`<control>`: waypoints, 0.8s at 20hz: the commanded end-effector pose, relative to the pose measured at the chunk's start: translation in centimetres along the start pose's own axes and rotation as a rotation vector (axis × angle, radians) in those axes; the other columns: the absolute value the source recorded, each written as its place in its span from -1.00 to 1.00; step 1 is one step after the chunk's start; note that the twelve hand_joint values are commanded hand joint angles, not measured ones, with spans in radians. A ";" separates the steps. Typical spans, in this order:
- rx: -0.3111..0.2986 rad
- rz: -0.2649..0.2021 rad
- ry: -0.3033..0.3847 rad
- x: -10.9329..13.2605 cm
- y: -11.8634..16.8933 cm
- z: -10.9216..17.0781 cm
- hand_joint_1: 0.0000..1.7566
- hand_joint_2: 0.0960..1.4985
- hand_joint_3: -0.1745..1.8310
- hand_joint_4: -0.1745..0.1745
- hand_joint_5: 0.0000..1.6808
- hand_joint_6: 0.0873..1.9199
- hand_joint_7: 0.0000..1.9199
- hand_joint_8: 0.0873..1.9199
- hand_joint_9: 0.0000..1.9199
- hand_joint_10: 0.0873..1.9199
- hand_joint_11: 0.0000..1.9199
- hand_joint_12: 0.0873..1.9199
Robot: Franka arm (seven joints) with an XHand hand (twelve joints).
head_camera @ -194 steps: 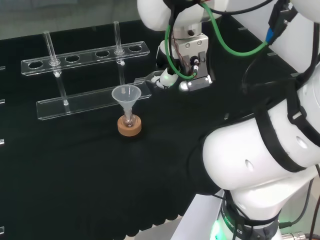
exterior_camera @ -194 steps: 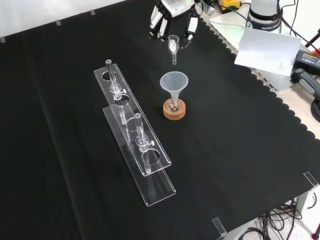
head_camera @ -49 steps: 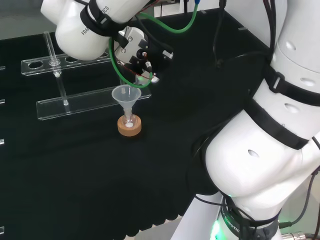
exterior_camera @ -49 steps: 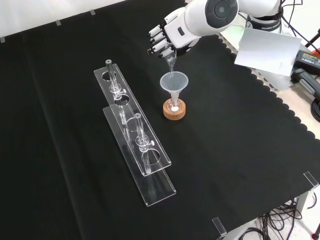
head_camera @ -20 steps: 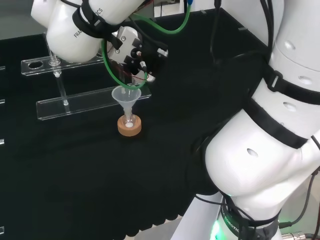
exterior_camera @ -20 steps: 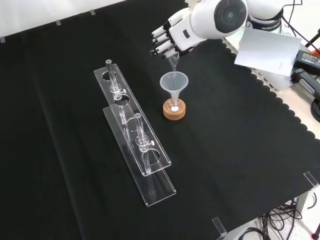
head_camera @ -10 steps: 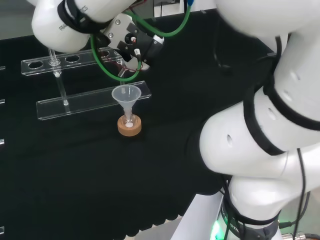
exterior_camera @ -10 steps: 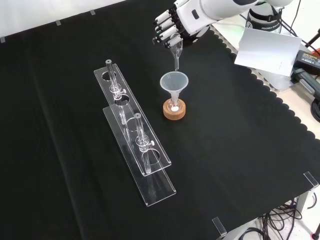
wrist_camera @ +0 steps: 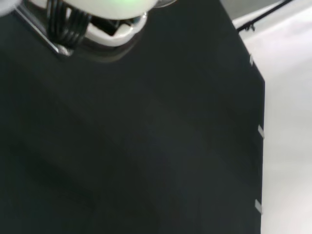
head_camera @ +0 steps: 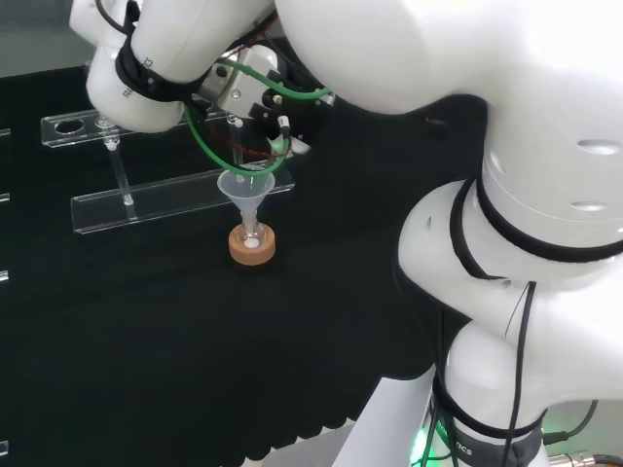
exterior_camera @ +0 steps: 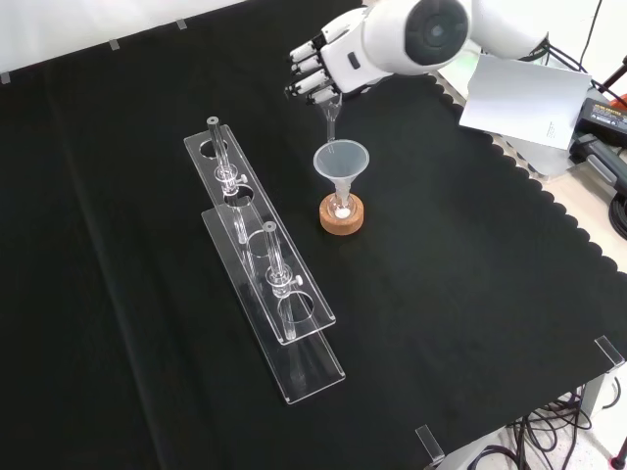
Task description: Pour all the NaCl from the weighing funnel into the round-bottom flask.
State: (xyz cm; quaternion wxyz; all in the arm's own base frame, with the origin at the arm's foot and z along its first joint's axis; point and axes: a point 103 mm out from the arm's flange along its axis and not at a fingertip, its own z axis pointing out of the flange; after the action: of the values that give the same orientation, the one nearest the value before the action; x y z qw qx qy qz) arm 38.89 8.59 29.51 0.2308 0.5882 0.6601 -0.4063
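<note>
In the front view the hand (exterior_camera: pixel 323 61) hangs above the clear plastic funnel (exterior_camera: pixel 340 158), its fingers curled round the glass weighing funnel (exterior_camera: pixel 330 116). The weighing funnel's stem points down, and its tip ends just over the far rim of the plastic funnel's cone. The plastic funnel sits in the neck of a small round-bottom flask (exterior_camera: pixel 341 206) on a cork ring (exterior_camera: pixel 341 220). A little white powder lies in the bottom of the flask. In the head view the plastic funnel (head_camera: pixel 246 185) and cork ring (head_camera: pixel 252 246) stand just below the arm's wrist.
A clear two-tier acrylic rack (exterior_camera: pixel 257 259) with two upright glass tubes stands left of the flask in the front view and behind it in the head view (head_camera: pixel 165 199). White paper (exterior_camera: pixel 524 93) lies beyond the cloth's scalloped right edge. Black cloth (wrist_camera: pixel 156 146) shows in the wrist view.
Over ten seconds the hand tilted the weighing funnel above the plastic funnel, and powder appeared in the flask. In the last half second it moved slightly left and lower.
</note>
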 end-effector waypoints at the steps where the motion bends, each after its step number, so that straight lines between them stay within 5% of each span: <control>1: -0.102 0.029 0.079 -0.1 -0.3 -0.9 0.29 -0.14 -0.31 1.00 0.62 -0.60 -0.44 -0.31 0.10 -0.82 0.00 -0.08; 16: -0.091 0.054 0.263 -1.8 -0.2 0.6 0.29 -0.14 -0.31 1.00 0.62 -0.60 -0.45 -0.31 0.10 -0.82 0.00 -0.08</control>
State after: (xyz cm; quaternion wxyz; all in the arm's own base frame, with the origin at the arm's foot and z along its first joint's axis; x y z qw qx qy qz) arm 38.98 7.67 30.86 0.2115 0.6270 0.6758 -0.3249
